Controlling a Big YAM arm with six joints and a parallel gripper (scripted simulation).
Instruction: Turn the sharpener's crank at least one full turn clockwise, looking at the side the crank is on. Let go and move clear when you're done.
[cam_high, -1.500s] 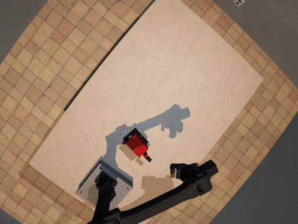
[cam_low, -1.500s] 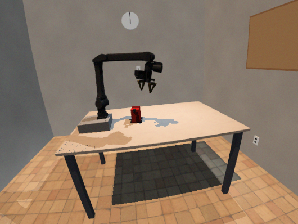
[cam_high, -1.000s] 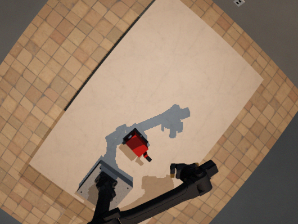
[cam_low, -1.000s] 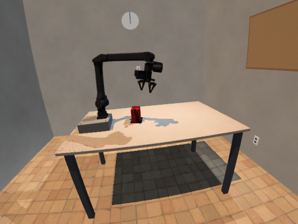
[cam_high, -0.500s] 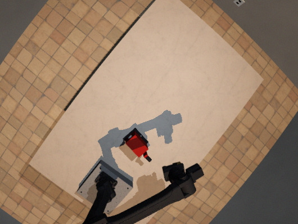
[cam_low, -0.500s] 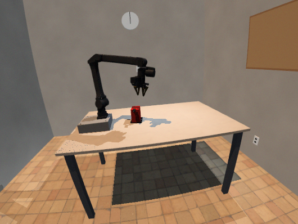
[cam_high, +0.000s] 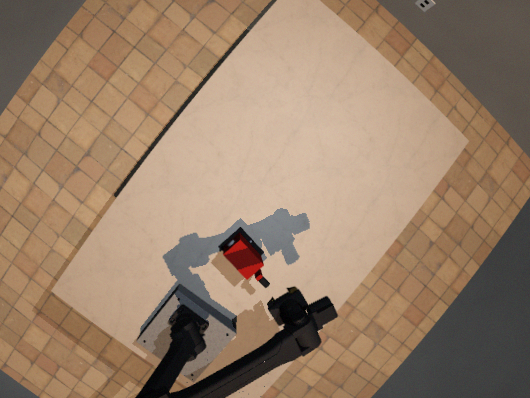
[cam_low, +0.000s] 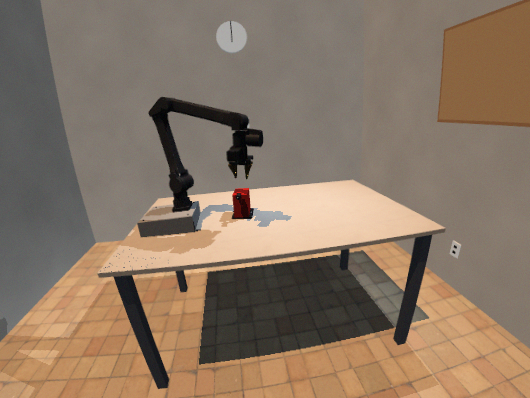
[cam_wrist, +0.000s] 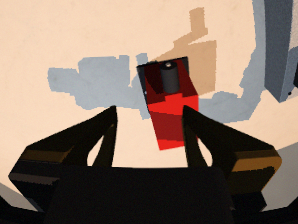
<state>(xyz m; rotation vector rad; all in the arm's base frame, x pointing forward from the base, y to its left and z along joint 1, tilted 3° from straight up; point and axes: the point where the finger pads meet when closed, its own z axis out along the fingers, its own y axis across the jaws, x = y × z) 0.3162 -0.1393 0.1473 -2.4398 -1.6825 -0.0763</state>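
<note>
A red pencil sharpener (cam_high: 242, 255) (cam_low: 243, 202) (cam_wrist: 172, 115) stands on the table near the arm's base. Its black crank (cam_high: 263, 280) (cam_wrist: 168, 78) sticks out of the side that faces the table's near edge in the top view. My gripper (cam_low: 239, 174) (cam_wrist: 149, 112) hangs well above the sharpener and points down at it. The fingers stand partly open with nothing between them. In the wrist view the sharpener shows between the two fingertips, far below. In the top view the wrist (cam_high: 296, 310) is off to the crank's side of the sharpener.
The arm stands on a grey base block (cam_high: 212, 314) (cam_low: 167, 222) at the middle of the table's short end, close to the sharpener. The beige table top (cam_high: 310, 125) (cam_low: 325, 210) stretches away beyond the sharpener. A tiled floor lies around the table.
</note>
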